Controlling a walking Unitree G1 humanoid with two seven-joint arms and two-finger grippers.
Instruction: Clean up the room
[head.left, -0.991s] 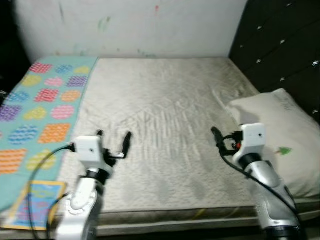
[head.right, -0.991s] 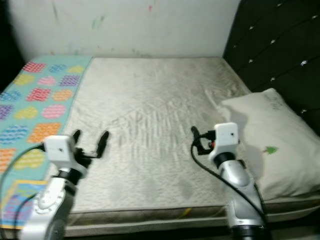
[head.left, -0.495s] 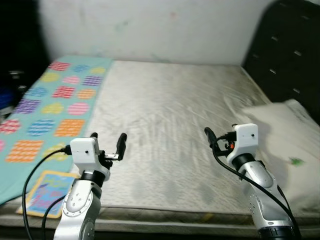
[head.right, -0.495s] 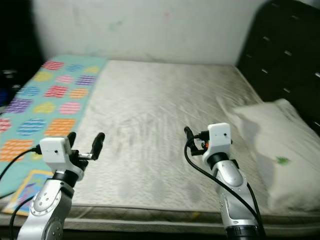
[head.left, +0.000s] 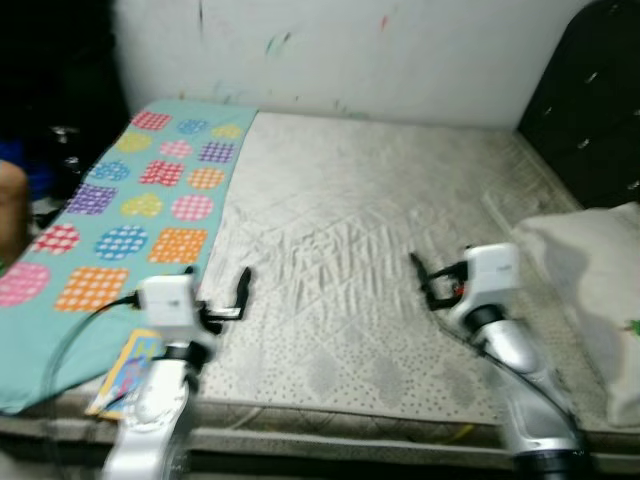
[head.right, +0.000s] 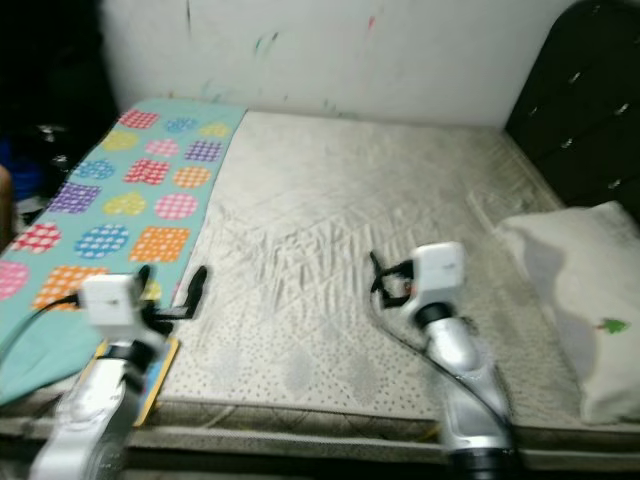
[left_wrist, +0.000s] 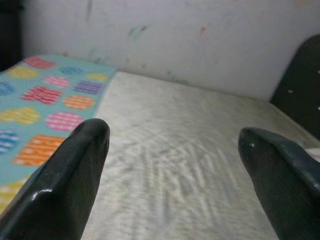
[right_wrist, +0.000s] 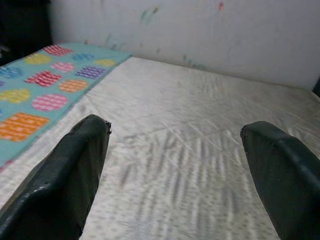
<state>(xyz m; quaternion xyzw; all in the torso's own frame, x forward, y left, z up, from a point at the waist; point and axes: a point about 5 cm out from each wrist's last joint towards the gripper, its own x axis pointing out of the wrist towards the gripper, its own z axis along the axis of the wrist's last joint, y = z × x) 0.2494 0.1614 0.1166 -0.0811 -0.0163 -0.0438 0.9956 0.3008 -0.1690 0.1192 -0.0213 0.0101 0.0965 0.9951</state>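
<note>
Whole view swung leftward since a second ago: camera turning, not things moving. Now more of the teal blanket with coloured patches (head.left: 120, 215) along the bare grey quilted mattress (head.left: 370, 250); white pillow (head.left: 600, 290) at its right edge. Left gripper (head.left: 215, 290) and right gripper (head.left: 425, 280) hovering empty, jaws apart. Probably lining up on the blanket, or the colourful flat book (head.left: 125, 370) beside it.

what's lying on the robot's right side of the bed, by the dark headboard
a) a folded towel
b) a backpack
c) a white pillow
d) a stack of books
c: a white pillow with a small green mark lies at the right edge of the mattress, next to the dark headboard, while the patterned blanket covers the opposite side.
</note>
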